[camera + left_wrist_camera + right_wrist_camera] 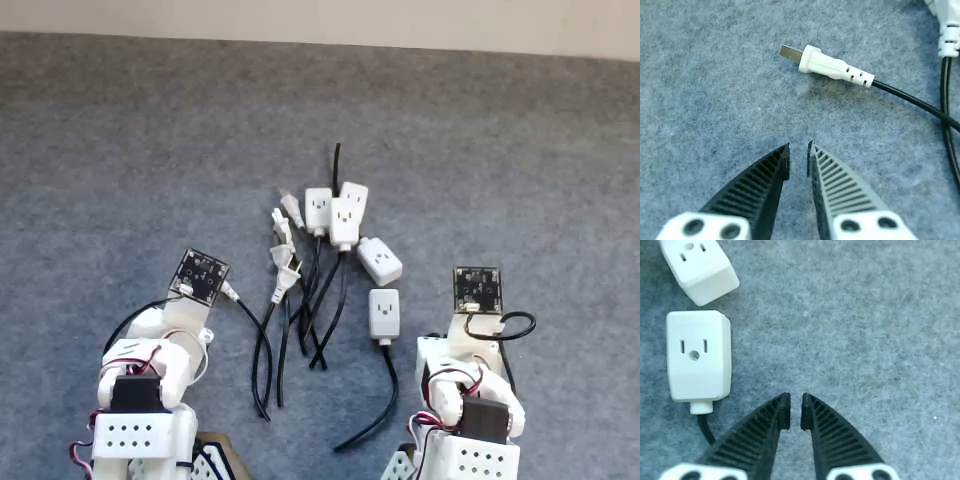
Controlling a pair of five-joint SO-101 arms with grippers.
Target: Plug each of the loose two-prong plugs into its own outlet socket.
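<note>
**Both grippers empty; plugs and sockets lie loose mid-table**

The left gripper (798, 155) hangs over the grey carpet (700, 100), its jaws drawn almost together with only a slit between the tips, and nothing is held. Just beyond it lies a white two-prong plug (832, 66) on its side, with its blades (790, 51) pointing away from its black cord (920, 102).

The right gripper (795, 410) is likewise nearly closed and empty. Beside it an outlet socket (697, 357) lies face up, and a second socket (700, 270) sits just past that one.

From above, the plugs (285, 270) cluster left of centre. The sockets (380, 262) fan out to the right and far side of them, with cords tangled between the two groups.

The plug looks light and rigid, with a smooth moulded body that could slip. The likely best hold is across its flanks just behind the blades, never on the blades or the cord. The cord will probably tug and twist it as it is lifted.

The sockets are small loose blocks and would likely skid on the carpet under a push, so one probably needs clamping across its side walls.
</note>
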